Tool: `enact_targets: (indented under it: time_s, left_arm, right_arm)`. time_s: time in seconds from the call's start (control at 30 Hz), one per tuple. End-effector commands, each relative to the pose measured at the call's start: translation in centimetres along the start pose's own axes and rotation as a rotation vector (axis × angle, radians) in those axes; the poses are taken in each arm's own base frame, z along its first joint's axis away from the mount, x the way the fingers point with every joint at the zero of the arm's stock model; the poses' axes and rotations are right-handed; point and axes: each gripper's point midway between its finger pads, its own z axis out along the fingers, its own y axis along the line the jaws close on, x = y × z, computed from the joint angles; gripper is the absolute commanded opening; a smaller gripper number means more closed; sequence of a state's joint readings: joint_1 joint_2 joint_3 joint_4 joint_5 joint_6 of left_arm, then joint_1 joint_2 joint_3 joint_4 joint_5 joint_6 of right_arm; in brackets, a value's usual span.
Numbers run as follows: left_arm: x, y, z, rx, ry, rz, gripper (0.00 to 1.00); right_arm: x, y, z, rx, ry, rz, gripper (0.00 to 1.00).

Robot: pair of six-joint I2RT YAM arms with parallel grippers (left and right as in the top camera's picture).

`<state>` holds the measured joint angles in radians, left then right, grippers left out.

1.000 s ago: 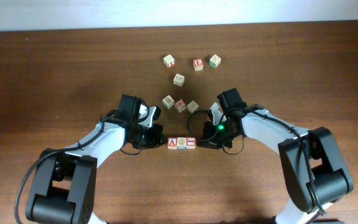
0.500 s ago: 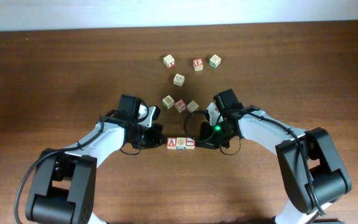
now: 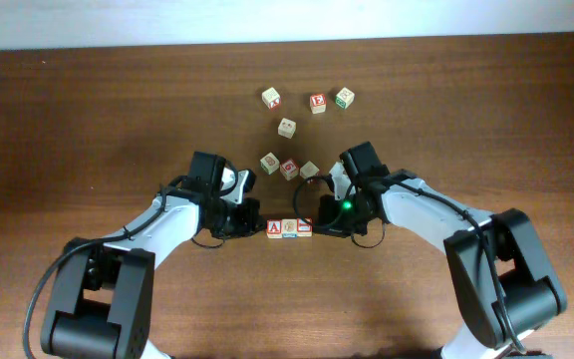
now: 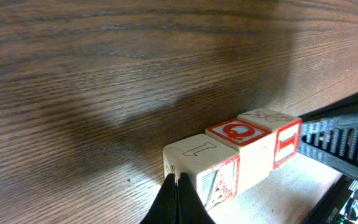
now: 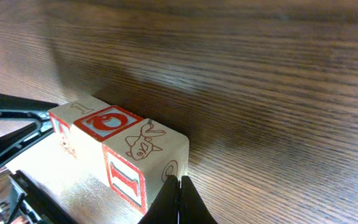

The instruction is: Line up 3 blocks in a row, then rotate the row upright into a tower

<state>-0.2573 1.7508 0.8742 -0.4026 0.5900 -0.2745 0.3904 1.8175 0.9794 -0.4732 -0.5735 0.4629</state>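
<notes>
**Three blocks in a row, a closed gripper at each end**

Ten wooden cubes lie on the brown table (image 3: 88, 110): three in a row and seven loose. There are two arms.

The row sits near the front middle of the table, between the grippers. From left to right it holds the A block (image 3: 274, 227), the middle block (image 3: 289, 227) and the I block (image 3: 305, 227), side against side. The long axis of the row runs left to right in the overhead view. The red A and the red-bordered I face the front.

The left gripper (image 4: 178, 196) has its fingers pressed together, tips against the outer end of the A block. The right gripper (image 5: 179, 198) is likewise pinched closed and holds nothing, its tips at the outer end of the I block.

Farther back stand a far cube (image 3: 271, 97), the red E cube (image 3: 317, 102) and the green-faced cube (image 3: 344, 97), then a lone cube (image 3: 286, 127). A cluster of three cubes (image 3: 289, 169) lies near the row, its rightmost cube just beside the right arm.
</notes>
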Motion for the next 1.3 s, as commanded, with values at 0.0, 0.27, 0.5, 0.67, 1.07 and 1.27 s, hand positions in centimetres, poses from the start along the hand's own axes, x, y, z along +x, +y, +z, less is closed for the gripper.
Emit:
enact_targets:
  time_s: [0.0,0.27,0.5,0.67,1.07,1.27]
  left_arm:
    - [0.5,-0.5,0.2,0.030,0.018,-0.011,0.00]
    - [0.5,-0.5,0.2,0.030,0.018,-0.025,0.00]
    - [0.5,-0.5,0.2,0.030,0.018,-0.025,0.00]
    - [0.5,-0.5,0.2,0.030,0.018,-0.025,0.00]
    - [0.5,-0.5,0.2,0.032,0.019,-0.029,0.00]
    - [0.5,-0.5,0.2,0.032,0.019,-0.029,0.00]
  right_arm:
    - [0.2,2.8,-0.8,-0.045,-0.027,-0.094,0.04]
    - [-0.1,4.0,-2.1,-0.066,-0.068,-0.144,0.04]
    - [0.7,5.2,-1.6,-0.072,-0.052,-0.183,0.04]
    - [0.8,6.2,-1.4,-0.057,-0.057,-0.219,0.04]
    - [0.8,7.4,-1.4,0.006,-0.070,-0.261,0.04]
    - [1.1,8.5,-1.3,0.025,-0.073,-0.299,0.04]
